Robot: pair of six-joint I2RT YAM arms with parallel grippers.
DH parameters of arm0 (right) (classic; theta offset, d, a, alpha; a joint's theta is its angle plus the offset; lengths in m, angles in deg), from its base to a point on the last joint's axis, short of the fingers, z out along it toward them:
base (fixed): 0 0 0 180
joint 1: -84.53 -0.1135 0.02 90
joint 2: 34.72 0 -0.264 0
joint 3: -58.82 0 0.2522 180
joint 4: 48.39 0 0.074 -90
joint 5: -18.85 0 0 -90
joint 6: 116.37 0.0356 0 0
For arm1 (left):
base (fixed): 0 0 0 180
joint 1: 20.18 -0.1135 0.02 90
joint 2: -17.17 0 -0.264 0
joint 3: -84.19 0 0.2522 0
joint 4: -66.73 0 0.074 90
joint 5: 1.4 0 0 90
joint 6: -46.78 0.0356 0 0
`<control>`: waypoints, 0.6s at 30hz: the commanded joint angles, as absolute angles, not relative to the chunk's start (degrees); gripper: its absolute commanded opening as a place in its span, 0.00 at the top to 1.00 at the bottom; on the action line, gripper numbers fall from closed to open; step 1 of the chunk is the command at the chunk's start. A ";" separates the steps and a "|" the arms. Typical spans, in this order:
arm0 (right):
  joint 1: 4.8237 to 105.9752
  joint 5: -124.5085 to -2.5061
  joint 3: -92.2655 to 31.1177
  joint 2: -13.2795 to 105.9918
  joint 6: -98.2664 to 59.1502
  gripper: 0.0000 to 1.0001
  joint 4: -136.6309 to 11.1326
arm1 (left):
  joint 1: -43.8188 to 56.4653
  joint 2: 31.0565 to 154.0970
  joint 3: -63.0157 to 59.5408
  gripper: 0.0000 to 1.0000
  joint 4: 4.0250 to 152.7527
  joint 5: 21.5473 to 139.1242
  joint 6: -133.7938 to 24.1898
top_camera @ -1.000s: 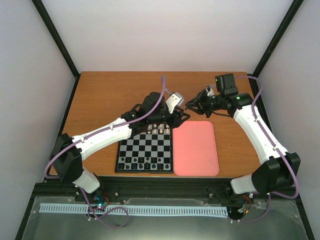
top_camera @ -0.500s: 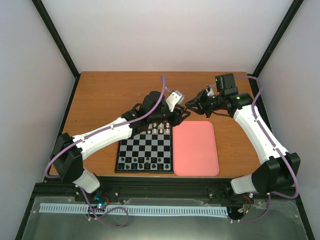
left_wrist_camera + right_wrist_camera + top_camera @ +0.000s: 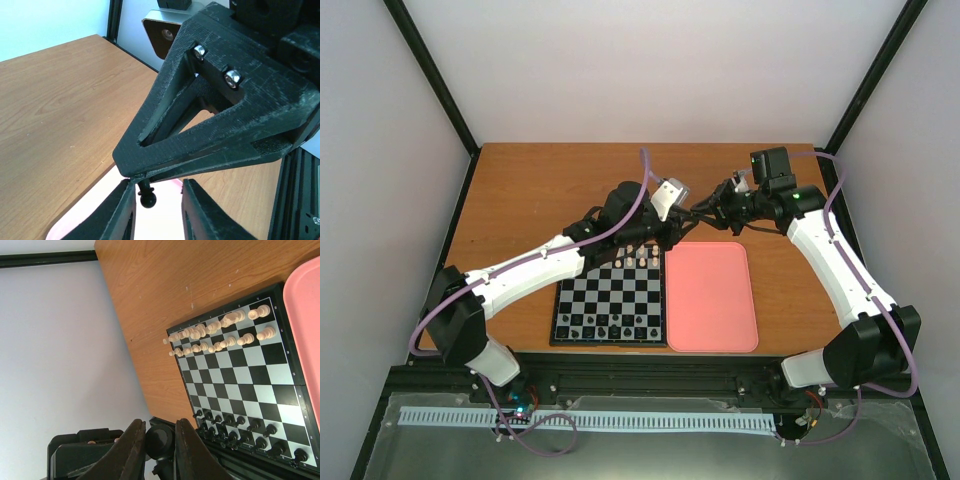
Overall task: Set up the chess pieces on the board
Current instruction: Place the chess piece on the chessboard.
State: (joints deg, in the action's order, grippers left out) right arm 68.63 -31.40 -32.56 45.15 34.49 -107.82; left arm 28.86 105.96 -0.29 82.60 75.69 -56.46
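Right hand: the right hand [image 3: 159, 452] was closed on a small black piece [image 3: 147, 199], pinched at the fingertips.
Left hand: the left hand [image 3: 157, 217] was partly open, with one finger on each side of the black piece. A clear gap showed on one side; contact on the other side could not be told.
Black piece, place: in the air where the two hands met, beyond the far right corner of the board [image 3: 610, 300].
Left wrist view only: the black piece hung round end down from the tip of the right hand, with the pink tray [image 3: 712, 297] under it.
Right wrist view only: white pieces [image 3: 220, 332] were lined up in two rows at one end of the board, and black pieces [image 3: 240, 432] were grouped along the opposite end.
Top view only: both arms reached over the brown counter [image 3: 540, 190] to one meeting point. The black piece was too small to make out there.
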 commanded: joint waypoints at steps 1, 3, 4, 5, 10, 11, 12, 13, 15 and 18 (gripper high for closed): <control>68.31 -30.85 -33.87 44.64 34.21 0.85 -108.90 | 29.56 106.01 -3.03 0.76 80.38 74.87 -55.79; 68.28 -30.89 -33.78 44.55 34.21 0.85 -108.89 | 29.57 106.06 -3.09 0.80 80.41 74.17 -55.79; 68.29 -30.89 -33.82 44.48 34.19 0.85 -108.92 | 29.56 106.14 -3.01 0.81 80.31 73.94 -55.94; 68.27 -30.89 -33.72 44.51 34.18 0.85 -108.90 | 29.52 106.17 -3.04 0.82 80.24 73.81 -56.15; 68.28 -30.81 -34.00 44.48 34.27 0.85 -108.73 | 29.57 106.51 -2.94 0.88 80.40 72.62 -57.01; 68.27 -30.74 -33.99 44.52 34.25 0.85 -108.68 | 29.57 106.55 -2.95 0.89 80.43 72.17 -57.12; 68.27 -30.72 -33.96 44.43 34.33 0.85 -108.62 | 29.55 106.57 -2.91 0.89 80.40 71.93 -57.22; 68.27 -30.71 -33.91 44.39 34.40 0.85 -108.60 | 29.55 106.57 -2.78 0.92 80.12 71.64 -57.30; 68.27 -30.63 -34.04 44.30 34.51 0.85 -108.41 | 29.57 106.77 -2.84 0.96 80.12 71.25 -57.29; 68.27 -30.47 -34.03 44.20 34.75 0.85 -107.92 | 29.57 106.80 -3.07 0.99 80.11 70.33 -57.37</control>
